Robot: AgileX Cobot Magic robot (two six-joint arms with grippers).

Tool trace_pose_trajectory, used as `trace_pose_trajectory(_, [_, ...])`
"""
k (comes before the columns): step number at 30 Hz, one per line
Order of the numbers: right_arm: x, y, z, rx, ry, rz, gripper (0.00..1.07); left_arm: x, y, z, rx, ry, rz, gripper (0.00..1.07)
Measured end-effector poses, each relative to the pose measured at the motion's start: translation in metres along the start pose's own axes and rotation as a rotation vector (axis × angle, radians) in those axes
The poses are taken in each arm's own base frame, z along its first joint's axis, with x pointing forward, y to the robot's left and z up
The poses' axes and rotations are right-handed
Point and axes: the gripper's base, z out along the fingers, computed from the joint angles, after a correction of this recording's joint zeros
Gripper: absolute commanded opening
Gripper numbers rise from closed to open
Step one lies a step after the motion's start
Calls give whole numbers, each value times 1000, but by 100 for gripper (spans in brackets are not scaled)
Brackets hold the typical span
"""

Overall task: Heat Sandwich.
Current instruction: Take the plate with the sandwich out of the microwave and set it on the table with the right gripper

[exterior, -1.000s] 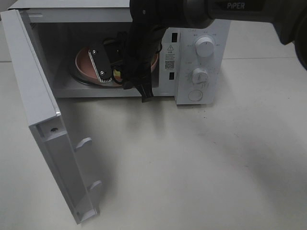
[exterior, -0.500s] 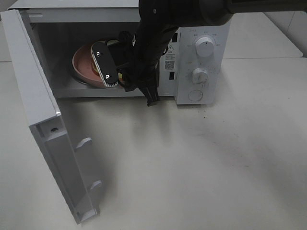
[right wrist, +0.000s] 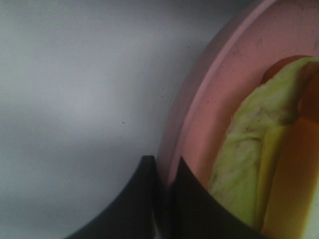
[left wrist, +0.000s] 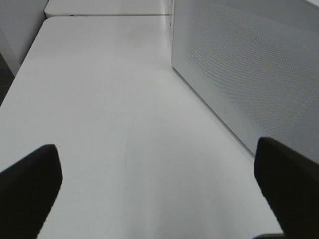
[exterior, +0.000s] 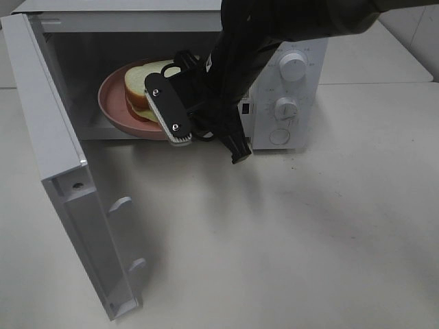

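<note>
**Right arm gripping the plate rim at the microwave mouth**

From the high camera I see the white microwave standing on the pale counter with its door swung wide open toward the left. The pink plate sits at the front of the cavity, its near edge right at the opening. The sandwich lies on that plate: pale bread on top, a yellow-green layer showing at its side, a darker orange-red band under it.

My right gripper reaches into the opening from the right, the black arm crossing in front of the control panel with its two round knobs. In the right wrist view the jaws are pinched together on the plate's rim, one dark finger outside the rim and the other inside, right beside the sandwich's green-yellow edge. So the jaws are closed on the plate, not on the food itself.

My left gripper is out of the high view. Its wrist camera shows both dark fingertips far apart at the frame's edges, jaws spread fully wide with nothing between them, hanging over bare counter next to the microwave's perforated white side wall.
</note>
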Motion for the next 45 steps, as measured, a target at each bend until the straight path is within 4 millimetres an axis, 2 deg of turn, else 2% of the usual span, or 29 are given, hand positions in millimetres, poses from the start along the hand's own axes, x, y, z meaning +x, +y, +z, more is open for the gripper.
trace_pose_trajectory(11, [1,32,-23,-28,-17,-44,0,0,0,0,0,0,0,103])
trace_pose_trajectory(26, [4,66,-52,-19,-18,-36,0,0,0,0,0,0,0,103])
trace_pose_trajectory(31, [6,82,-58,-30,-14,-34,0,0,0,0,0,0,0,103])
trace_pose_trajectory(35, [8,106,-68,-49,-12,-28,0,0,0,0,0,0,0,103])
trace_pose_trajectory(40, [9,116,-74,-38,-11,-21,0,0,0,0,0,0,0,103])
trace_pose_trajectory(45, [11,135,-88,-4,-13,-4,0,0,0,0,0,0,0,103])
